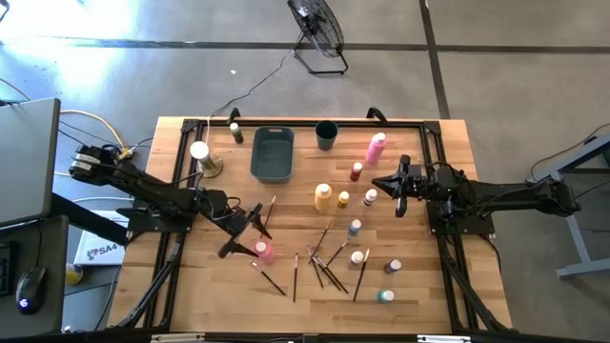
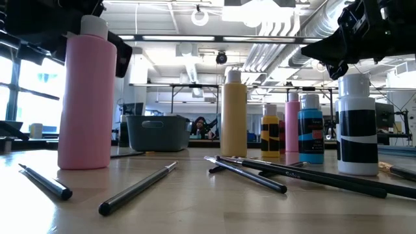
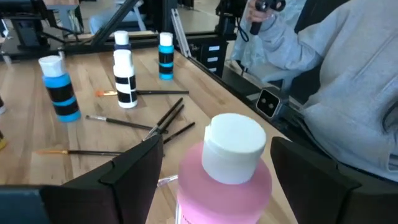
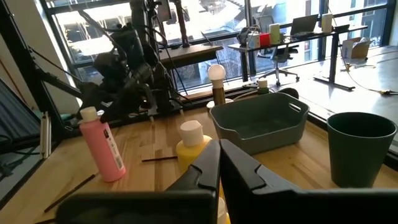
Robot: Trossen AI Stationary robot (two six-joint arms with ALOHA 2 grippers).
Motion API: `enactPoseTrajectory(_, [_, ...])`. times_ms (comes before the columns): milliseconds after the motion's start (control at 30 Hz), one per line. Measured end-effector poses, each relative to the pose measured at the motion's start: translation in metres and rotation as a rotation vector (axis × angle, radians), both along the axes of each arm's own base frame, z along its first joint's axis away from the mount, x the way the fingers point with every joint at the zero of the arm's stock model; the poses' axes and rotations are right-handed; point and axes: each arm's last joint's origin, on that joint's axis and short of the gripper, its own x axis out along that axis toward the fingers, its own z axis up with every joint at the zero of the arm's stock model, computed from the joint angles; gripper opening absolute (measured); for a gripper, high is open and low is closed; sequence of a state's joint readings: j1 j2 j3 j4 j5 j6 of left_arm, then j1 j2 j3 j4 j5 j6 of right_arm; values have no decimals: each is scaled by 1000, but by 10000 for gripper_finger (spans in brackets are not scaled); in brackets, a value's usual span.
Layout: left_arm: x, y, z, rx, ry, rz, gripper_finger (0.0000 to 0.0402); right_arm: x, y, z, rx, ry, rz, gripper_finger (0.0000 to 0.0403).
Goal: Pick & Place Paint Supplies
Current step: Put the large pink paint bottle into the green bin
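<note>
Our left gripper [image 1: 250,232] stands spread wide around the tall pink squeeze bottle [image 1: 264,252] near the table's front left; in the left wrist view the two dark fingers [image 3: 134,168] flank the bottle's white cap with a gap on each side, so we are not yet touching it. The bottle is upright on the wooden table [image 1: 181,286]. Just beside it, toward the centre, we see thin dark-handled paintbrushes [image 1: 324,262] scattered in a loose fan. Behind them, the grey bin [image 1: 272,154] lies toward the back edge, with a dark green cup [image 1: 326,134] just beside it on the right, and a white knob on a round tan base [image 1: 203,160] to the bin's left. A yellow squeeze bottle [image 1: 323,196] stands upright near the middle of the table. Small white-capped paint bottles [image 1: 355,228] of mixed colours are dotted between the yellow bottle and the front right, all standing. A second pink squeeze bottle [image 1: 376,149] is upright toward the back right. Our right gripper [image 1: 398,185] hangs above the table near that bottle, its fingers drawn narrow, nearly together, holding nothing. In the left wrist view, a person in a grey sleeve [image 3: 348,81] sits beyond the table edge.
</note>
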State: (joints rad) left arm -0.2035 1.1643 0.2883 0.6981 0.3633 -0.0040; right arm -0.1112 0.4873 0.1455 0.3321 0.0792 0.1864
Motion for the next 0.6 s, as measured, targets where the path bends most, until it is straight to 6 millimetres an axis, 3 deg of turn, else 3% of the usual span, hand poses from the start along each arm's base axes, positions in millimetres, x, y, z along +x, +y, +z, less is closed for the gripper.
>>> enactPoseTrajectory(600, [6,-2,-3,-8,-39,-38,294,0,0,0,0,0,0,3])
